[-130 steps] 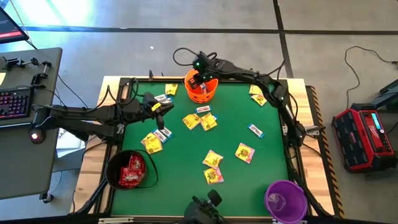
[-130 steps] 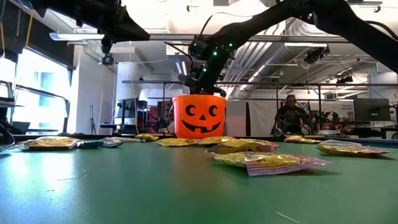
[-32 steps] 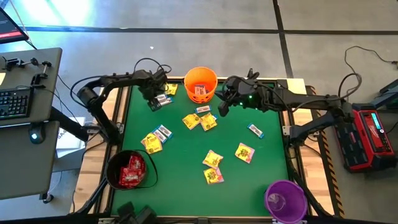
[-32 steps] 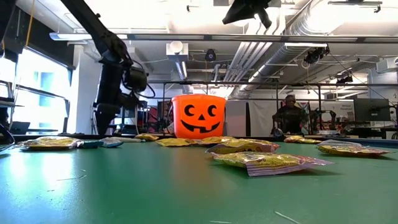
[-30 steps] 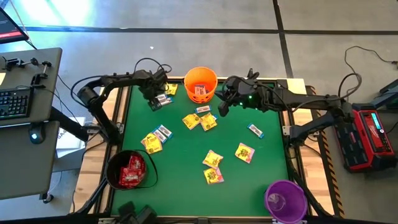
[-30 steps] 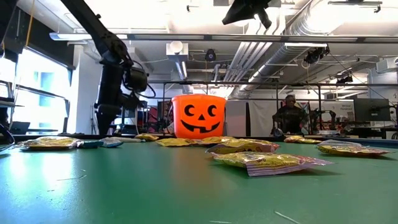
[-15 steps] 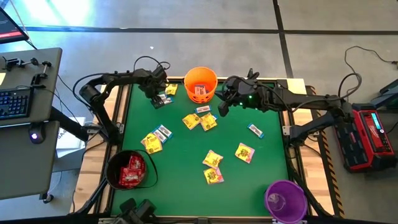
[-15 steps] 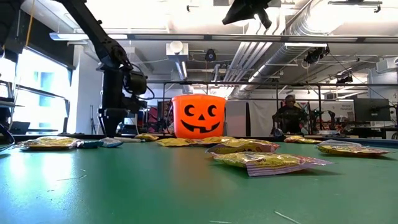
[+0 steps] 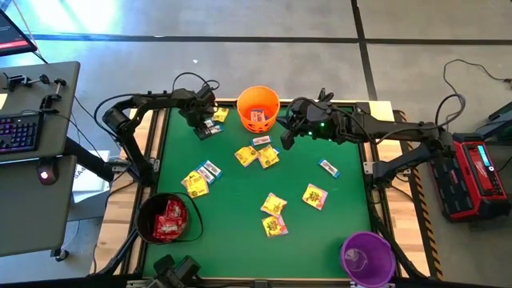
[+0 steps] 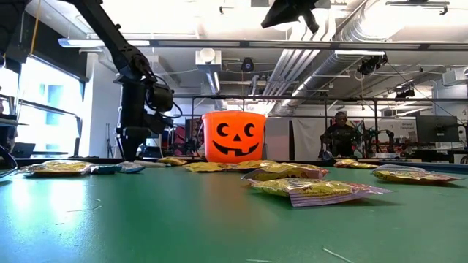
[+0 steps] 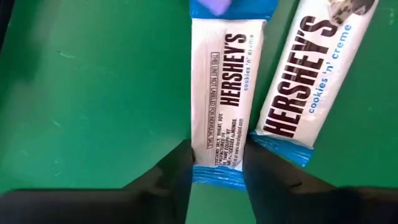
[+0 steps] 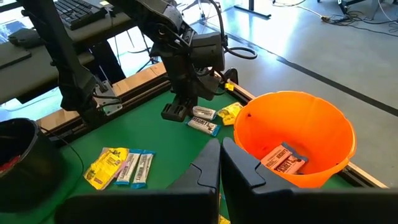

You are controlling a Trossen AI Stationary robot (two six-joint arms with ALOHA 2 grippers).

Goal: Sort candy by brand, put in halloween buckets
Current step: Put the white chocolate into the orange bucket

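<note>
My left gripper (image 9: 203, 126) is down on the green table at the back left, left of the orange bucket (image 9: 258, 110). In the left wrist view its fingers (image 11: 174, 177) press both sides of a white-and-blue candy packet (image 11: 225, 93); a second such packet (image 11: 298, 87) lies beside it. My right gripper (image 9: 286, 138) hovers shut just right of the orange bucket (image 12: 292, 134), which holds white-and-blue packets. The black bucket (image 9: 166, 218) at the front left holds red packets. The purple bucket (image 9: 367, 258) stands at the front right. Yellow packets (image 9: 274, 205) and white-and-blue ones (image 9: 329, 167) lie scattered mid-table.
A desk with a keyboard (image 9: 20, 132) stands left of the table, and a red device (image 9: 472, 176) sits on the floor at the right. A person (image 10: 341, 139) is far behind the table in the low view. Yellow packets (image 10: 314, 188) lie close to that camera.
The left gripper's fingers have closed in onto the white-and-blue packet after settling lower at the back left. The right arm has risen and moved to the right.
</note>
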